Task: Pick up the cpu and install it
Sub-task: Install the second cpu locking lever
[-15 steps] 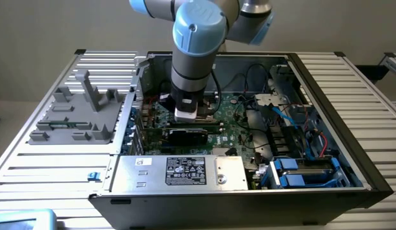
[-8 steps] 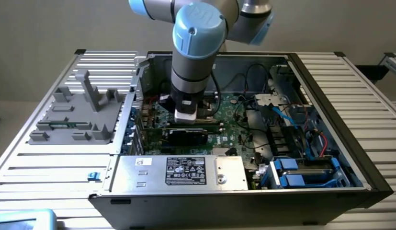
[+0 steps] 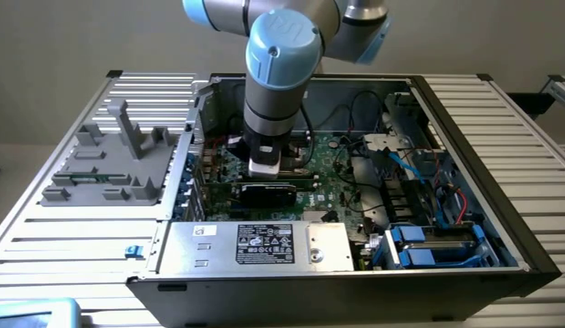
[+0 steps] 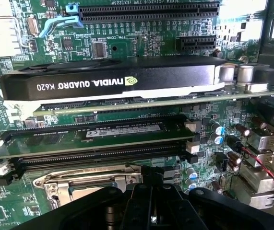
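Claw (image 4: 151, 191) clenched, poised low over the chip socket (image 4: 86, 182) beside the memory stick (image 4: 127, 132); any sideways drift risks bent socket pins or a skewed chip.

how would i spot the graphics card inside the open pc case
Look into the open computer case, at the green motherboard just past the grey power supply. The graphics card is the black shrouded card beside the memory stick, the one marked NVIDIA Quadro K620.
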`<state>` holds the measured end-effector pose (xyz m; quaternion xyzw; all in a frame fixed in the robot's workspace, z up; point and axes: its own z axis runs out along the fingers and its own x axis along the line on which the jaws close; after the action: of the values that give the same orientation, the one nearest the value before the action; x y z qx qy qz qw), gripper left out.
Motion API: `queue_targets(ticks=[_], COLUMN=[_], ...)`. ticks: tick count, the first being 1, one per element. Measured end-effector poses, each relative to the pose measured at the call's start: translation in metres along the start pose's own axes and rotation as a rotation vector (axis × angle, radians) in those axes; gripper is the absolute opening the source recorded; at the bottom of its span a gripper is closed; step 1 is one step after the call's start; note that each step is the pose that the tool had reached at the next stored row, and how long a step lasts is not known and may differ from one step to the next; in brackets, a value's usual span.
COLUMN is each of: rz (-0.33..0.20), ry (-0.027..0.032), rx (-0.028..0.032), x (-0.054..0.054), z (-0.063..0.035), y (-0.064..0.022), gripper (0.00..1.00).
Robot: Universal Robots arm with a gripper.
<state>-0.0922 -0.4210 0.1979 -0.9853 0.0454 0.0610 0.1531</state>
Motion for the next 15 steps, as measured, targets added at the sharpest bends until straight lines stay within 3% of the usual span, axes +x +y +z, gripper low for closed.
queue_targets(ticks=[6,15], rz=[-0.001,0.006], ry=[-0.0012,0.0006], rx=[0.0150,0.0194], x=[0.0003,0.0007], z=[0.0020,0.0050], y=[0.0005,0.0016], gripper=[0.11,0.11])
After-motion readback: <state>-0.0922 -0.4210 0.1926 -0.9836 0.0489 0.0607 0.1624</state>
